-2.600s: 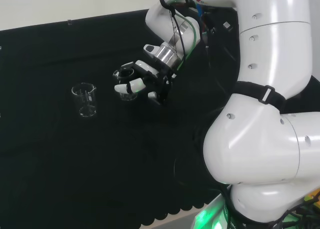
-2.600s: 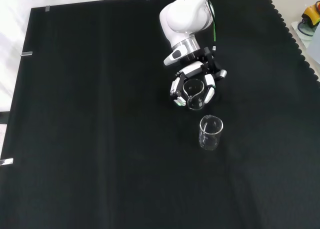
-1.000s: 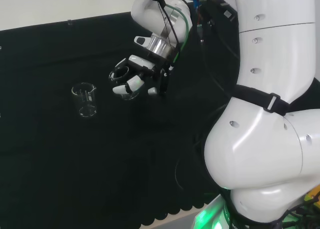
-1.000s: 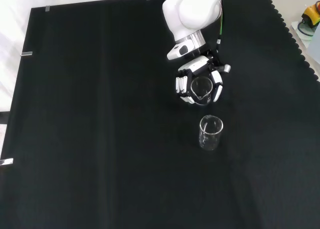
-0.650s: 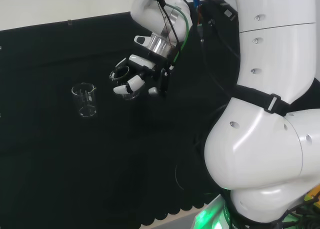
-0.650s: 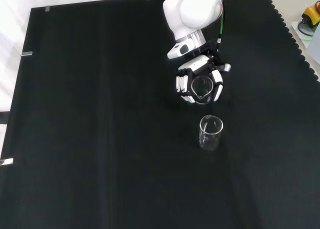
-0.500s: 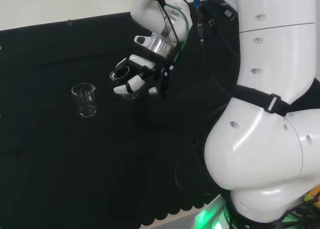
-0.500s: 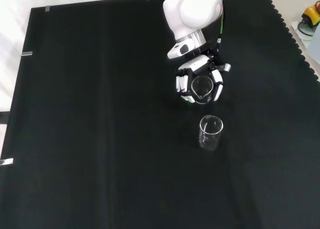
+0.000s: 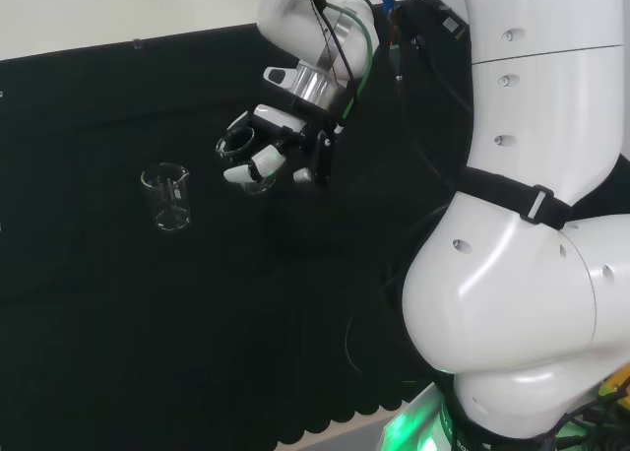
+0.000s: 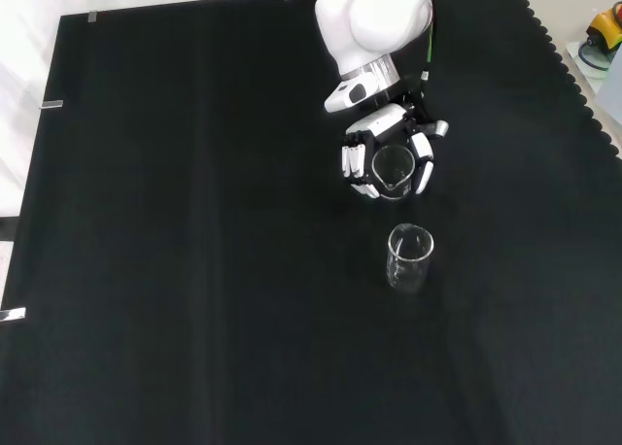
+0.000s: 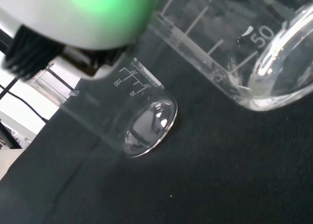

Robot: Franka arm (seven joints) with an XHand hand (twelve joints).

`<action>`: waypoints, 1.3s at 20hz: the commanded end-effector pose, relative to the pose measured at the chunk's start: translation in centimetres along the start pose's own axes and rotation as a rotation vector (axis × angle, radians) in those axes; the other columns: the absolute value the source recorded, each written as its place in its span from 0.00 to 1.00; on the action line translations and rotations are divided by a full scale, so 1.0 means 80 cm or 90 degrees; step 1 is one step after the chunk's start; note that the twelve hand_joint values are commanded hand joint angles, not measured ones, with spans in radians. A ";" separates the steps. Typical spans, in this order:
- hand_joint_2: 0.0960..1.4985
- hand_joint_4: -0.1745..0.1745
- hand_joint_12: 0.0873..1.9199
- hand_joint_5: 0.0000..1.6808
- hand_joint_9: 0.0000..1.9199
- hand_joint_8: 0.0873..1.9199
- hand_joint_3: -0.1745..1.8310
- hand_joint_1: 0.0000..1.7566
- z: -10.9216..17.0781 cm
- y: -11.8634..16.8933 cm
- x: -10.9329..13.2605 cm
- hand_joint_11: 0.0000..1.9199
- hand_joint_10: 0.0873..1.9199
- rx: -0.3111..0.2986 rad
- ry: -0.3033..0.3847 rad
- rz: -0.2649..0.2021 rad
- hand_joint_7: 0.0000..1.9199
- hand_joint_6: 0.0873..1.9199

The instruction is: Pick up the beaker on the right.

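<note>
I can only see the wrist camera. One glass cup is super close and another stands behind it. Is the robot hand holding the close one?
Observer: Yes. In the front view the robot hand has its fingers curled round that close beaker.
Operator: Where's the other one?
Observer: The other beaker stands upright on the black cloth, just below the robot hand in the front view and apart from it.
Operator: Is anything in it?
Observer: It looks empty in the head view.
</note>
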State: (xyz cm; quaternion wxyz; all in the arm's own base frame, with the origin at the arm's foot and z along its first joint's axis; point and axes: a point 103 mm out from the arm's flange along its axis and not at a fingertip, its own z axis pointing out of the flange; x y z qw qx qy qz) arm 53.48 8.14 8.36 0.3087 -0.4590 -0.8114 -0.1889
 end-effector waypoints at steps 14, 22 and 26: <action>0.26 0.00 0.39 0.80 0.73 0.17 0.53 0.82 -0.024 0.006 0.024 0.55 0.23 0.009 -0.027 -0.023 0.79 0.31; 0.26 0.00 0.39 0.80 0.73 0.16 0.53 0.82 -0.036 0.007 0.031 0.55 0.23 0.010 -0.036 -0.029 0.80 0.30; 0.26 0.00 0.39 0.80 0.73 0.16 0.53 0.82 -0.039 0.006 0.033 0.56 0.23 0.014 -0.041 -0.028 0.80 0.30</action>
